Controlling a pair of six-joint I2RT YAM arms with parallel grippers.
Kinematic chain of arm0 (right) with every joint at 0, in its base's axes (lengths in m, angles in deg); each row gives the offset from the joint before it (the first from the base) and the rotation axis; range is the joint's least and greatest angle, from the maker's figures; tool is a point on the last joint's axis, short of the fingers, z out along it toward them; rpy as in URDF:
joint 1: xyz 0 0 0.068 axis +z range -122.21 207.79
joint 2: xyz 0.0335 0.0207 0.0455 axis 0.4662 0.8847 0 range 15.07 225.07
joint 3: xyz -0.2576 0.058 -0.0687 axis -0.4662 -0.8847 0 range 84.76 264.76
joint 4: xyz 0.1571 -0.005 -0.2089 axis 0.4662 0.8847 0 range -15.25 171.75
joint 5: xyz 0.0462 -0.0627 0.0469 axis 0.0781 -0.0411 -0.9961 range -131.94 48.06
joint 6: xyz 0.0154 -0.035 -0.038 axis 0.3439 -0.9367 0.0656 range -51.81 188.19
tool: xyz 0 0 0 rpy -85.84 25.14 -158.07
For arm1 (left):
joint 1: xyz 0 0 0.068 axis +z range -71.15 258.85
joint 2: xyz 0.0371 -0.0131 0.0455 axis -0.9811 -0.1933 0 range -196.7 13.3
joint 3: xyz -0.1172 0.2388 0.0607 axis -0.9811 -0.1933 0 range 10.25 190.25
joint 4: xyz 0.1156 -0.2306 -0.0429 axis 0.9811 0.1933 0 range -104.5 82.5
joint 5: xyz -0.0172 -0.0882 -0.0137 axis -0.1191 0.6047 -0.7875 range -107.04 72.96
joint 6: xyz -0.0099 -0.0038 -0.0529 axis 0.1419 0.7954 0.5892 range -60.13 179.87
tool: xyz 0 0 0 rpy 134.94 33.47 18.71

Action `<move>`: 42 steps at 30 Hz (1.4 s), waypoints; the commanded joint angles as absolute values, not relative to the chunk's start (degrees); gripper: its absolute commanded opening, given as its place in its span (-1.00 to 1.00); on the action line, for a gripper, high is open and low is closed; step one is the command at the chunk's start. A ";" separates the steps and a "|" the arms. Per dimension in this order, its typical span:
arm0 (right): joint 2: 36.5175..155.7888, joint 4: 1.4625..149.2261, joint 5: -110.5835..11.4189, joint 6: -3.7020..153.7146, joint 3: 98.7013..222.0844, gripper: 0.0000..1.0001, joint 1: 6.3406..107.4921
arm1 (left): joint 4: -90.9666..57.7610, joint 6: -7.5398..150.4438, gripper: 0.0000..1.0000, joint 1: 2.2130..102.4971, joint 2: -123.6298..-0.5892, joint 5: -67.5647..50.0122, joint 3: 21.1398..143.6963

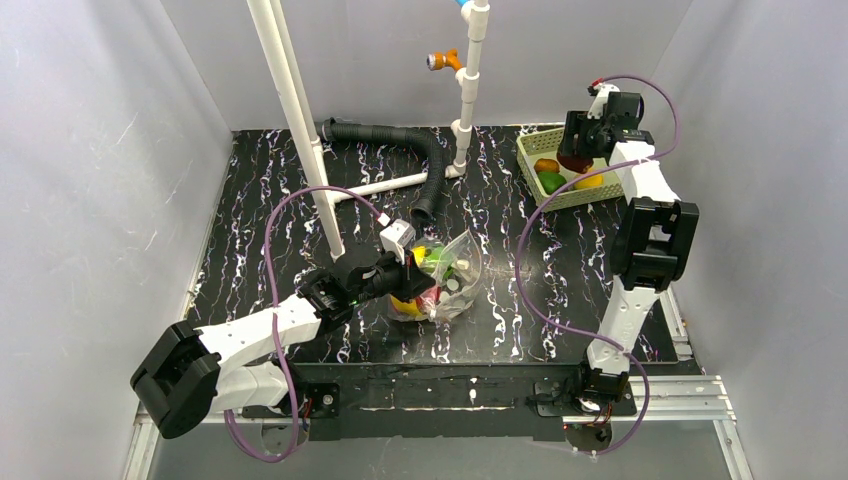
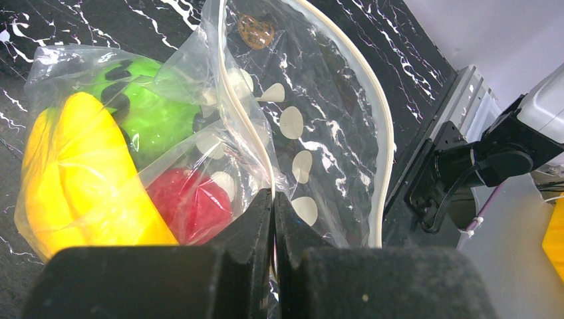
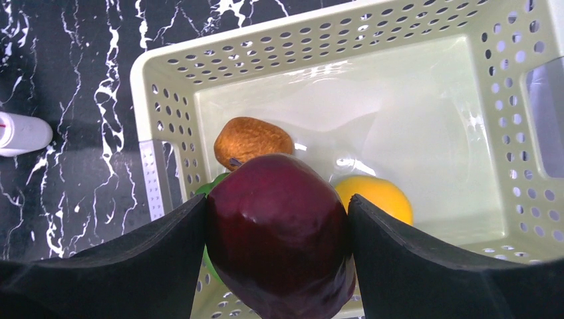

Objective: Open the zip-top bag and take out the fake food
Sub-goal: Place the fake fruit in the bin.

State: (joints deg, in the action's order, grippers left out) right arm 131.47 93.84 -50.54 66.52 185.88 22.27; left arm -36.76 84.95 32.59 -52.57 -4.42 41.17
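The clear, dotted zip-top bag (image 1: 447, 278) lies mid-table with its mouth open. My left gripper (image 2: 273, 199) is shut on the bag's plastic (image 2: 312, 126) near the mouth. Inside the bag I see a yellow banana (image 2: 73, 179), a green ball (image 2: 143, 109) and a red piece (image 2: 193, 203). My right gripper (image 3: 276, 212) holds a dark red apple (image 3: 276, 232) between its fingers, hanging above the green basket (image 3: 166, 86). In the basket lie an orange-brown piece (image 3: 253, 139), a yellow lemon (image 3: 376, 196) and a green item (image 3: 211, 183), mostly hidden behind the apple.
The basket (image 1: 530, 150) stands at the back right of the table. A white pipe frame (image 1: 300, 110) and a black corrugated hose (image 1: 420, 160) occupy the back middle. A white pipe end (image 3: 23, 133) lies left of the basket.
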 commanded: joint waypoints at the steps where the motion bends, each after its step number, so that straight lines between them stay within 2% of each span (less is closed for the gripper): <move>1: 132.78 91.69 -48.09 67.31 189.66 -0.61 22.05 | -37.05 83.95 -1.00 32.53 -51.01 -5.26 41.67; 7: 134.30 92.37 -47.75 67.01 190.49 -0.37 22.01 | -37.07 84.04 -1.00 32.61 -50.97 -5.26 41.69; 12: 135.35 92.50 -47.30 66.85 190.70 -0.26 22.02 | -36.97 84.04 -1.00 32.59 -51.12 -5.26 41.78; 19: 136.44 93.53 -47.47 66.48 191.57 0.10 22.05 | -36.99 84.01 -1.00 32.57 -51.05 -5.26 41.87; 22: 136.59 93.77 -47.69 66.50 191.69 0.20 22.01 | -36.95 84.06 -1.00 32.59 -51.09 -5.16 41.87; 35: 136.95 95.29 -48.25 66.69 192.32 0.52 22.07 | -36.67 84.04 -1.00 32.60 -49.84 -5.07 41.71; 42: 136.30 95.74 -48.92 66.96 192.16 0.60 22.08 | -36.41 84.13 -1.00 32.56 -49.29 -5.06 41.68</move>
State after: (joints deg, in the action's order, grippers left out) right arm 137.18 95.72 -48.14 66.72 189.36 22.23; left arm -36.69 84.95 32.59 -51.54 -4.44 41.17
